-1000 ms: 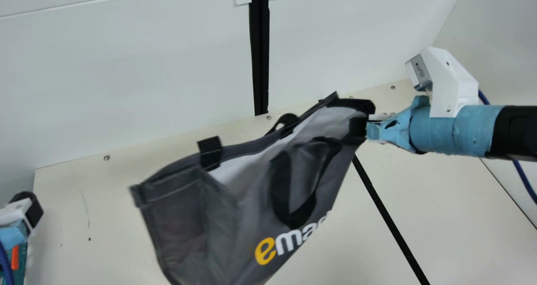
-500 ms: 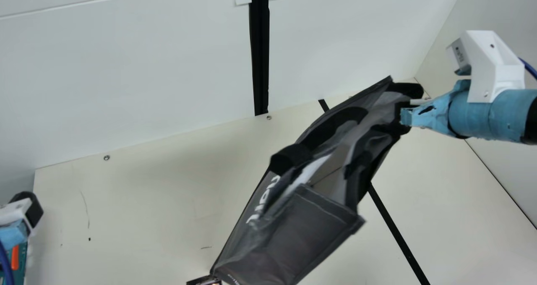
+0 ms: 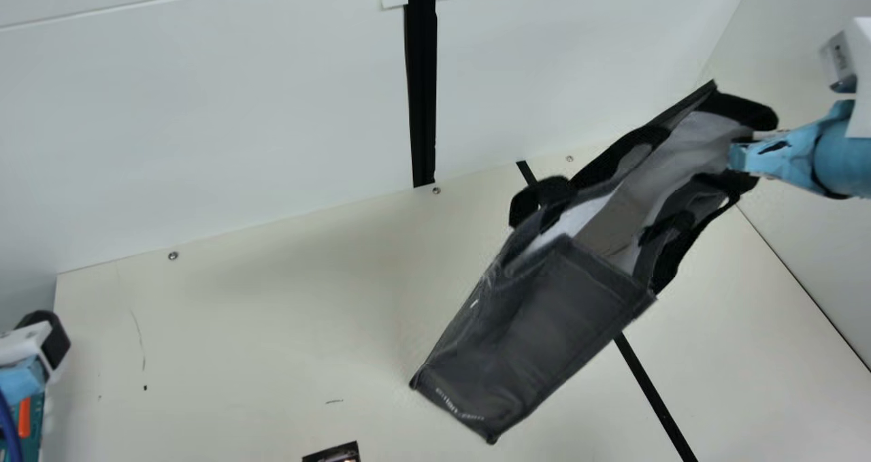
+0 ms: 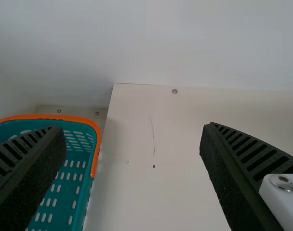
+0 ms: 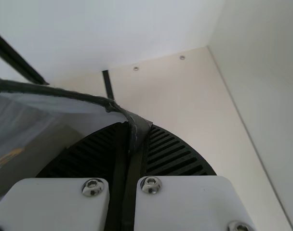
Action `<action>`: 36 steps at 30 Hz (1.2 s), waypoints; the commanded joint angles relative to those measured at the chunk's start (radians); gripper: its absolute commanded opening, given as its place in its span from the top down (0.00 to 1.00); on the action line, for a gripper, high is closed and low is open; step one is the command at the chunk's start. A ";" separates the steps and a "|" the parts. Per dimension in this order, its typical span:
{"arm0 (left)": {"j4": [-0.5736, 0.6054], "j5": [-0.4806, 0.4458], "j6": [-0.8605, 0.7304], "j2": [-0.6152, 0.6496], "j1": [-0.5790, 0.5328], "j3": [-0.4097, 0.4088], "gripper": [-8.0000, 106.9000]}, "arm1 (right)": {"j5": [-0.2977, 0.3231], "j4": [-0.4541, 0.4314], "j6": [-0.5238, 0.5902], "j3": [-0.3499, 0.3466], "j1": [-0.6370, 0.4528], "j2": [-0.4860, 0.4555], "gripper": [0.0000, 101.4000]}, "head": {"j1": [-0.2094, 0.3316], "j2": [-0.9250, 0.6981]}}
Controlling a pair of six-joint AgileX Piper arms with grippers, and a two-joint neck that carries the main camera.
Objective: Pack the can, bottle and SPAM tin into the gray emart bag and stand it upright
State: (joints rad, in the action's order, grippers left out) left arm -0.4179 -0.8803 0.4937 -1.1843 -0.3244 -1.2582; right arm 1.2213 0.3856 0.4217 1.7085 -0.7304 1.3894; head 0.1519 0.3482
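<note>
I see the bag (image 3: 537, 326) tilted above the worktop (image 3: 272, 312), its rim (image 5: 88, 98) pinched in the right end effector (image 5: 139, 126); the left end effector (image 4: 133, 129) gapes wide, empty. Whether anything's packed I can't tell; standing it upright remains.

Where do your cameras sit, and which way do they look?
Main view: on my neck, looking down at the table and gray emart bag; my right gripper and some left arm show.
Left wrist view: on that arm, facing the teal basket and white wall, past my left gripper, fingers open.
Right wrist view: on that arm, looking over my right gripper, shut on the bag's edge.
Main and right wrist views share the bag.
</note>
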 commanded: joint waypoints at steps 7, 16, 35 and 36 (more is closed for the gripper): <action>0.000 0.000 0.000 0.000 0.000 0.000 0.15 | -0.001 -0.064 0.011 0.079 -0.080 0.030 1.00 | 0.023 0.001; 0.000 0.000 0.000 0.000 0.000 0.000 0.15 | -0.001 -0.146 0.016 0.153 -0.159 0.064 1.00 | 0.023 0.001; 0.000 0.000 0.000 0.000 0.000 0.000 0.15 | -0.001 -0.306 0.020 0.300 -0.320 0.173 1.00 | 0.023 0.001; 0.000 0.000 0.000 0.000 0.000 0.000 0.15 | -0.001 -0.311 0.021 0.308 -0.328 0.180 1.00 | 0.023 0.001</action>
State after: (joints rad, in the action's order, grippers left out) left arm -0.4179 -0.8803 0.4937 -1.1843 -0.3244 -1.2582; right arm 1.2212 0.0795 0.4415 2.0084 -1.0518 1.5649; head 0.1519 0.3467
